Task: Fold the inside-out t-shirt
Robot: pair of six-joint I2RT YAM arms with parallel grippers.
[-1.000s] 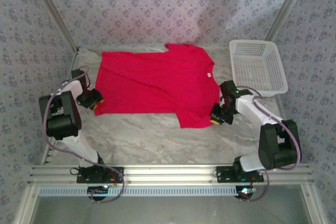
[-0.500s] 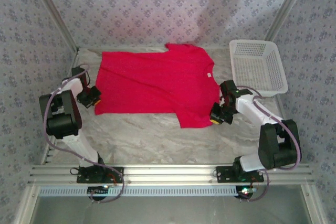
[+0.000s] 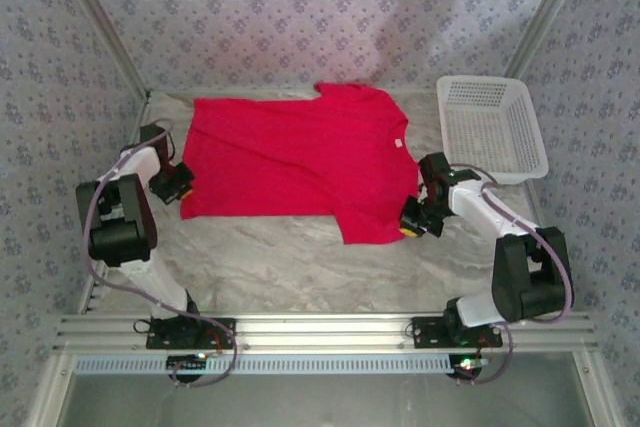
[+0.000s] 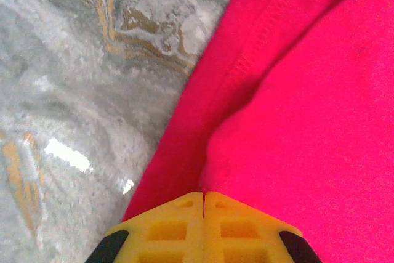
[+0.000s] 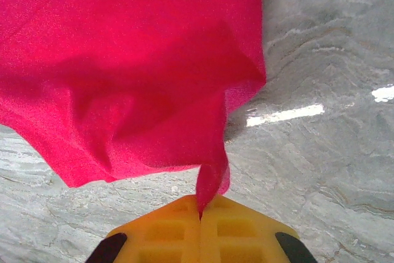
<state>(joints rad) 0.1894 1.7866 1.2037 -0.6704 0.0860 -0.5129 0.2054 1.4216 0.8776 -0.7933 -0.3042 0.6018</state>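
Observation:
The inside-out t-shirt (image 3: 295,162) lies spread flat on the marble table, bright red, with a small white tag (image 3: 399,144) near its right side. My left gripper (image 3: 178,185) sits at the shirt's left edge. In the left wrist view its yellow jaws (image 4: 204,198) are shut, with a raised fold of red fabric (image 4: 295,103) running into the seam. My right gripper (image 3: 412,219) is at the shirt's near right corner. Its jaws (image 5: 201,207) are shut on a thin pinch of red cloth (image 5: 123,60), lifted slightly off the table.
A white plastic basket (image 3: 492,127) stands at the back right, just right of the shirt. Bare marble tabletop (image 3: 300,267) stretches between the shirt and the arm bases. Patterned walls close in the back and sides.
My left gripper has shifted slightly away from me along the shirt's left edge and closed on the fabric. The right gripper and the shirt's right side have stayed put.

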